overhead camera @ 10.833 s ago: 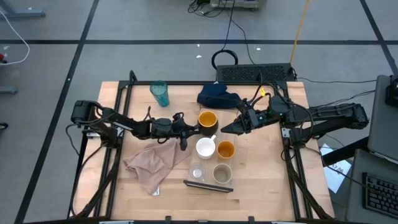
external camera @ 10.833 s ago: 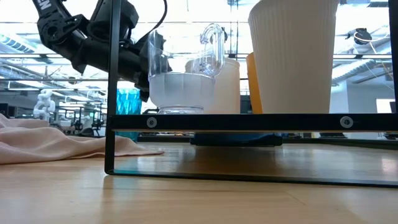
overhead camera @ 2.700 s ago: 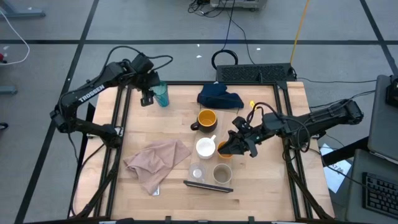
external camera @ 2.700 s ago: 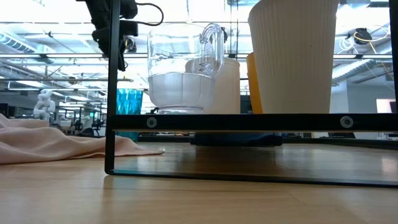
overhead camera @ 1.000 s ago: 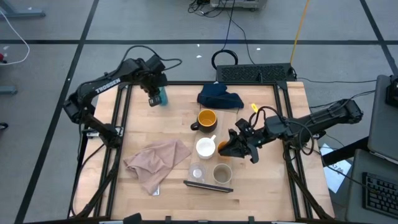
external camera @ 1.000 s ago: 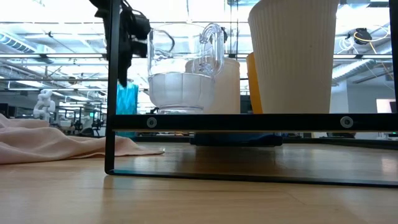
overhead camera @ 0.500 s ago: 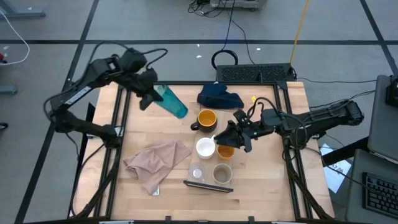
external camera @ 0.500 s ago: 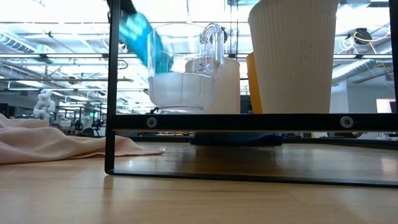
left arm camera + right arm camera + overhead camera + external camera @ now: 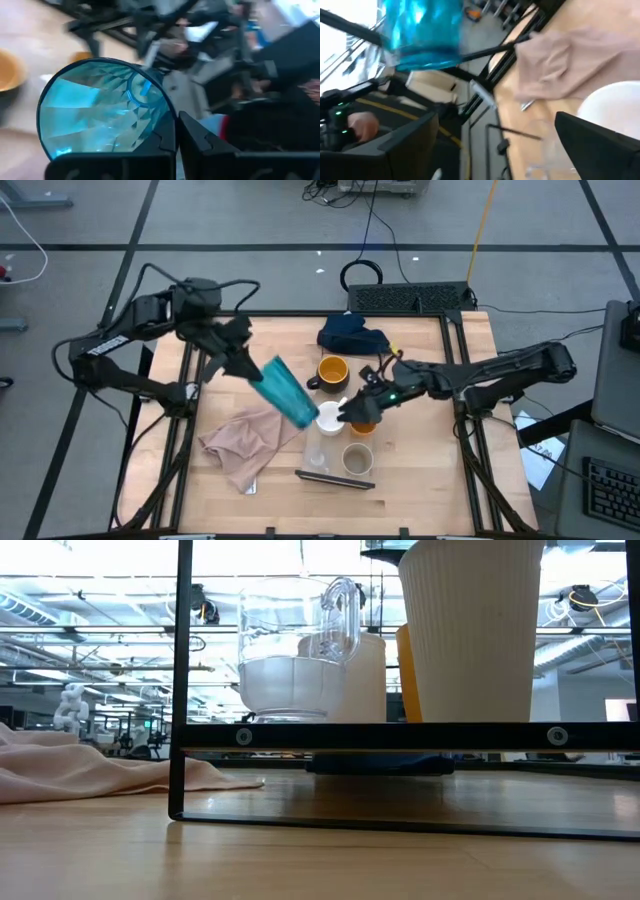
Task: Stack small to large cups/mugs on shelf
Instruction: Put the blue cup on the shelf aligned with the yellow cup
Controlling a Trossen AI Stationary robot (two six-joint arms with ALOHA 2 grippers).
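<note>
My left gripper (image 9: 252, 370) is shut on the tall teal tumbler (image 9: 286, 393), which hangs tipped above the table between the pink cloth and the cups. The shelf (image 9: 334, 477) carries the tiny clear cup (image 9: 318, 455), the beige cup (image 9: 357, 458), the white mug (image 9: 329, 418), the small orange cup (image 9: 364, 421) and the dark yellow-lined mug (image 9: 333, 370). My right gripper (image 9: 348, 413) stands open low over the white mug and the orange cup. In the low view the clear cup (image 9: 295, 650) and the beige cup (image 9: 470, 630) stand on the shelf's dark front edge (image 9: 400, 736). My left gripper pinches the tumbler's rim (image 9: 169, 107), one finger inside the mouth and the other finger (image 9: 196, 137) outside the wall. The fingers come slanting down from the table's far left. The tumbler is lifted clear and tipped, with its base pointing toward the near right.
A crumpled pink cloth (image 9: 248, 440) lies at the near left, partly under the tumbler. A dark blue cloth (image 9: 352, 337) lies at the far middle. Black frame rails run along the table's left and right edges.
My left gripper has lifted the tumbler off the table's far left corner and carried it toward the cups. It has tipped it from upright onto a slant, base leading. My right gripper has shifted toward the table's left, over the orange cup and the white mug.
</note>
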